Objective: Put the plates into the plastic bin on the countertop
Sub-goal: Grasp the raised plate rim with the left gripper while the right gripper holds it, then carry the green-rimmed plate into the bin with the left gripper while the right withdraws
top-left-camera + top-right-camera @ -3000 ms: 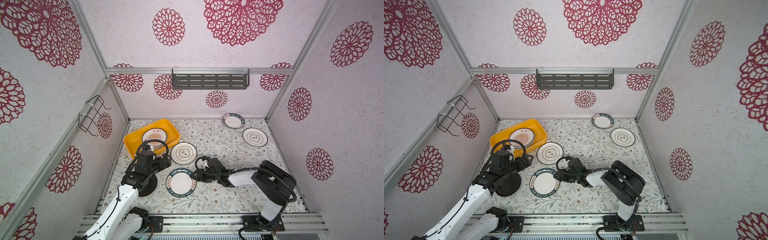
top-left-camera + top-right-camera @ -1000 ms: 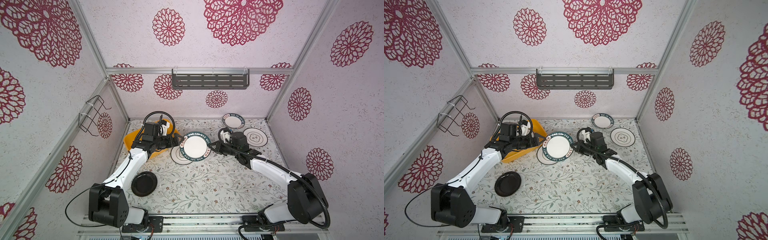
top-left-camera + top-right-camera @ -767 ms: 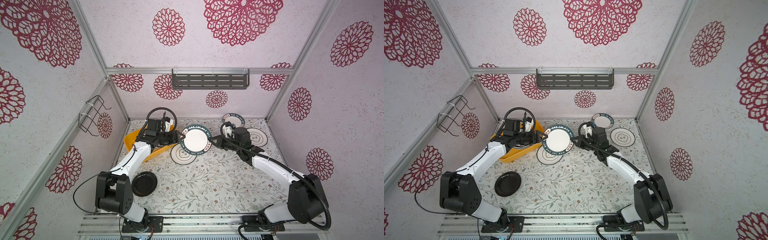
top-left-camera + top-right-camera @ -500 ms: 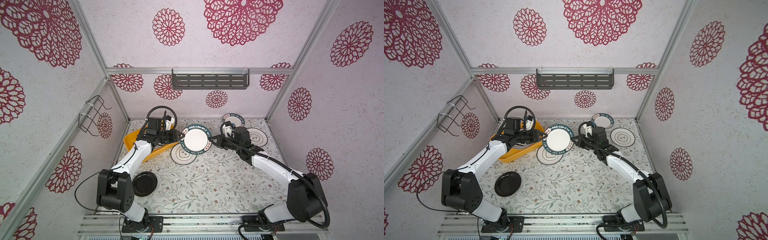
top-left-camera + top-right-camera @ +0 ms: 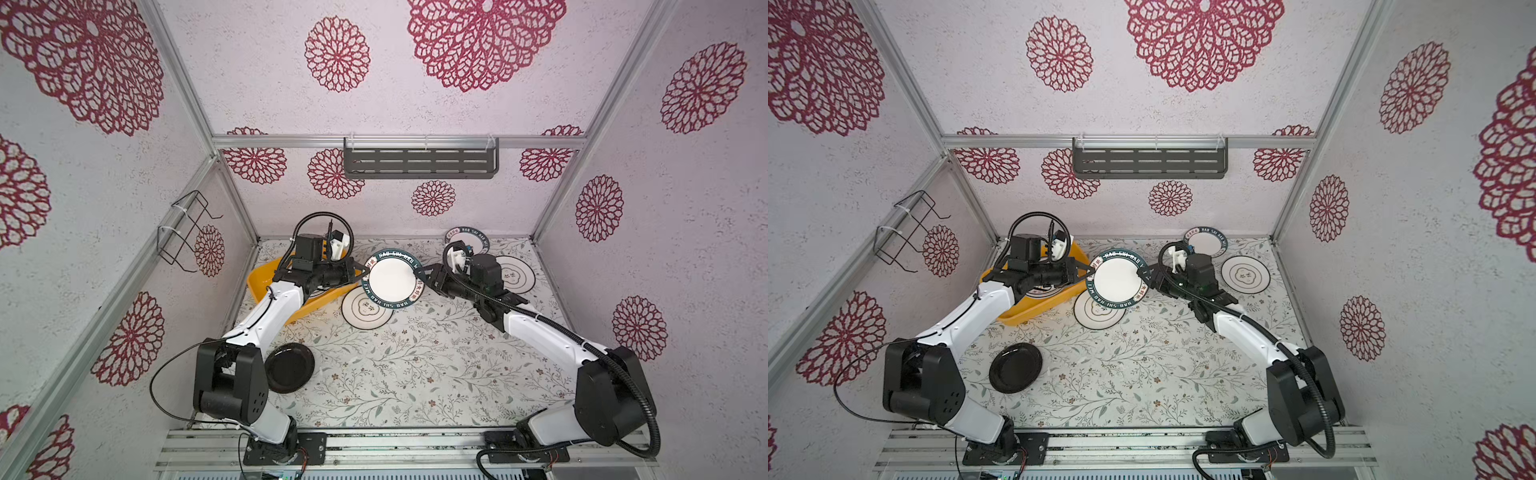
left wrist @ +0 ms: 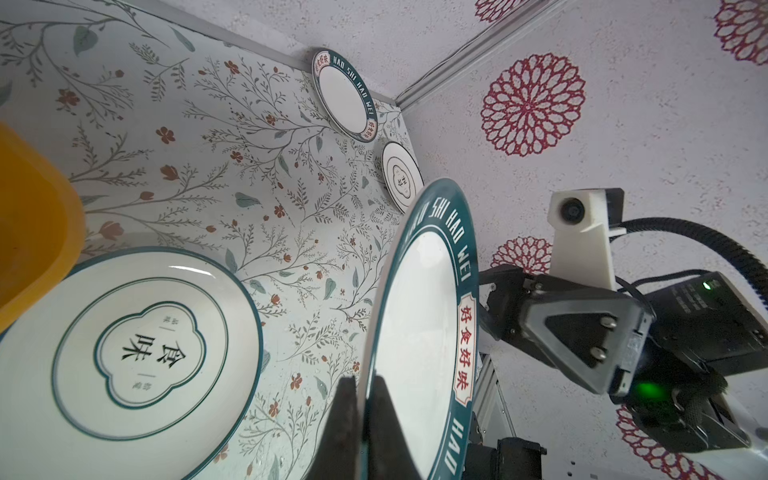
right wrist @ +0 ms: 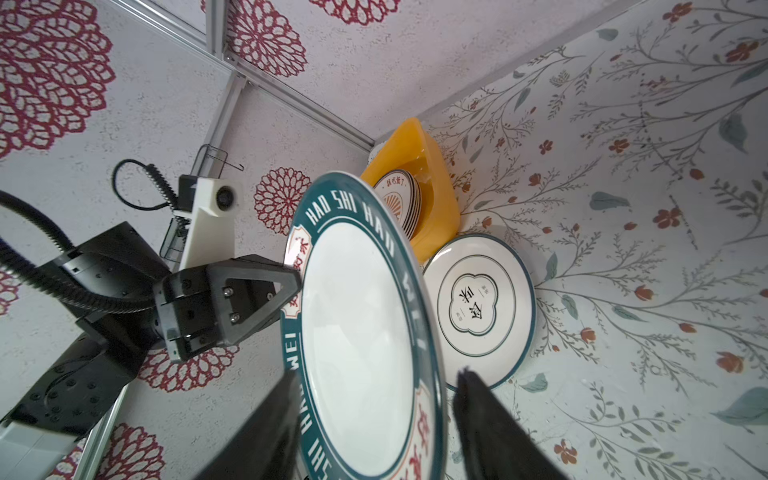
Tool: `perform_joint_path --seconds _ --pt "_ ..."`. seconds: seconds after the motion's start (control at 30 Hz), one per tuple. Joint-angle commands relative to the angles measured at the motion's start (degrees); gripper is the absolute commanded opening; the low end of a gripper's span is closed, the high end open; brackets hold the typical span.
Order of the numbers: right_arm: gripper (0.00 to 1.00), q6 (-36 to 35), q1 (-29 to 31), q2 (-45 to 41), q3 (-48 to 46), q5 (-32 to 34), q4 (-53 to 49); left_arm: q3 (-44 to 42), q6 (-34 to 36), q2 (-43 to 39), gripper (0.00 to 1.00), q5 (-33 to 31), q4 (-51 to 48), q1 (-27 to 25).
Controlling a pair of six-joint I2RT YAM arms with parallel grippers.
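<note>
One teal-rimmed plate (image 5: 392, 279) (image 5: 1118, 279) is off the tabletop (image 5: 415, 365). It hangs face up in the air just beside the plastic bin (image 5: 259, 286), on the bin's side toward the tabletop's middle.

Left end effector (image 5: 361, 272) (image 6: 365, 382): clamped narrow on this plate's rim at the edge nearest the bin. The left wrist view shows one finger on each face.

Right end effector (image 5: 424, 278) (image 7: 378, 372): spread wide, straddling the plate's edge farthest from the bin. The right wrist view shows a gap between each finger and the plate, so it has no grip.

Bin contents: a stack of sunburst plates (image 7: 401, 203) lies inside.

On the tabletop:
- A flower-outline plate (image 5: 361, 311) lies flat just beside the bin, partly under the lifted plate.
- A black plate (image 5: 289, 368) lies near the bin, on the side toward the arm bases, not touching it.
- A second teal-rimmed plate (image 5: 1206, 241) lies against the back wall, well apart from the bin.
- A second flower-outline plate (image 5: 1246, 274) lies just beside that one, also well apart from the bin.
</note>
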Motion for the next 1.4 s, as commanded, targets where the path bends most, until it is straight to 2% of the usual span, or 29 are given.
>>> perform_joint_path --seconds 0.0,0.23,0.6,0.77,1.0,1.37 --pt "0.98 1.80 -0.21 -3.61 -0.92 1.35 5.02 -0.83 -1.40 -2.34 0.00 -0.19 3.45 0.19" --pt "0.99 1.37 -0.21 -6.37 -2.64 2.71 4.74 -1.41 -2.10 -3.79 0.00 -1.62 3.24 0.19" --pt "0.99 0.40 -0.19 -12.26 -7.62 10.10 1.03 -3.49 -6.66 -4.81 0.00 -6.37 4.51 2.44" --pt "0.99 0.32 0.12 -15.06 -9.92 12.68 1.30 -4.03 -8.53 -6.68 0.00 -9.31 4.96 6.43" --pt "0.99 -0.02 0.08 -16.96 -11.50 14.77 0.00 -3.93 -9.40 -6.94 0.00 -10.13 4.56 12.31" --pt "0.99 -1.48 0.10 -13.43 -8.48 15.69 -2.07 -4.42 -10.29 -6.34 0.01 -13.36 5.55 20.46"
